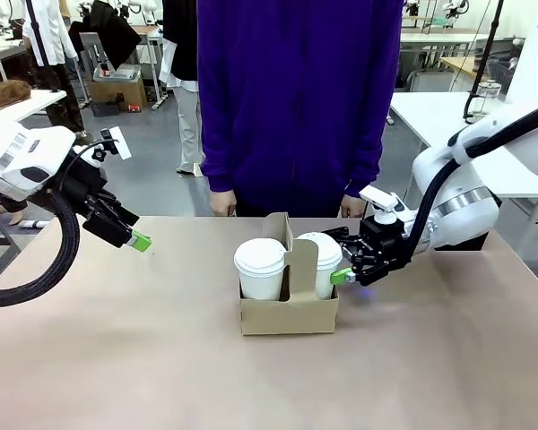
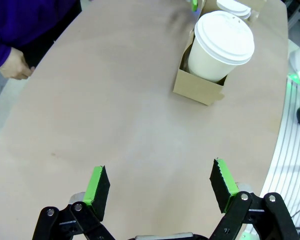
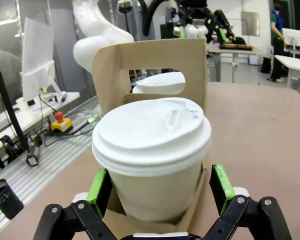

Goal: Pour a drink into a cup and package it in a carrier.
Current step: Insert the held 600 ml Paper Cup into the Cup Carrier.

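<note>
Both lidded cups (image 1: pixel 260 267) sit in the carrier (image 1: pixel 289 313); right gripper (image 1: pixel 350 269) released around its cup (image 3: pixel 151 155), left gripper (image 2: pixel 160 187) open, task near complete.

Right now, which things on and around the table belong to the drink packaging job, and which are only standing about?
Part of the job:
- left cup, lidded, in the carrier
- right cup, lidded, in the carrier
- carrier
- right pincer, open around the right cup
- left pincer, open, holding nothing

Only standing about:
- red push button on a far bench
- person's purple top
</note>
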`<state>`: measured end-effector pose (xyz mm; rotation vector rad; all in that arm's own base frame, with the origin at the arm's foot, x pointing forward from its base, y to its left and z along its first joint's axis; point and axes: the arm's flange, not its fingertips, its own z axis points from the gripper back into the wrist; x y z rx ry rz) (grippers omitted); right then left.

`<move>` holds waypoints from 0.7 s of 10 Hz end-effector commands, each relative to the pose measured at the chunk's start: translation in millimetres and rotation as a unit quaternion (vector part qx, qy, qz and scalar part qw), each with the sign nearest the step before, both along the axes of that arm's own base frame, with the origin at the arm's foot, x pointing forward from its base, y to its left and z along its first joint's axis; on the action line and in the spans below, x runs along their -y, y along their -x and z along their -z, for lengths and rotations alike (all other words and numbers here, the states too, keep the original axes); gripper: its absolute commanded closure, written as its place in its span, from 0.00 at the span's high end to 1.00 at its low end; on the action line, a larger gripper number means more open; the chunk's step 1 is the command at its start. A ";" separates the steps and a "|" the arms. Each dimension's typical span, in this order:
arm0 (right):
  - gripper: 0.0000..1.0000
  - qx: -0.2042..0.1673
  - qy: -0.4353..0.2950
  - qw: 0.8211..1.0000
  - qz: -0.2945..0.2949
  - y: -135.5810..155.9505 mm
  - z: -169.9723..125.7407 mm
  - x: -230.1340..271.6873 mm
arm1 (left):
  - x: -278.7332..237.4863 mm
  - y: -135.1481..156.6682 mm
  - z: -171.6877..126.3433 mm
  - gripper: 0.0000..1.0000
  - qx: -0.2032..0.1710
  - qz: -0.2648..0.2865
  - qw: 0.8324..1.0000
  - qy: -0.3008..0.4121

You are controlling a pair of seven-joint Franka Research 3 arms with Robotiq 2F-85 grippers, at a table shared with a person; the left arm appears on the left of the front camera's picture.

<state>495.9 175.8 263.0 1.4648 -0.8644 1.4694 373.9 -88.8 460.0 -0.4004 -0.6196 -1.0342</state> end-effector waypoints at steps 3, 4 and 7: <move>1.00 0.037 0.053 0.996 0.064 5.1 -26.3 37.7 | 0.8 -0.1 0.4 1.00 -0.001 0.001 1.000 0.011; 1.00 0.034 0.074 0.991 0.106 9.0 -36.9 55.5 | 0.8 -0.1 0.4 1.00 -0.001 0.001 1.000 0.011; 1.00 -0.039 0.145 0.960 0.238 29.5 -77.2 133.6 | 0.8 -0.1 0.4 1.00 -0.001 0.001 1.000 0.011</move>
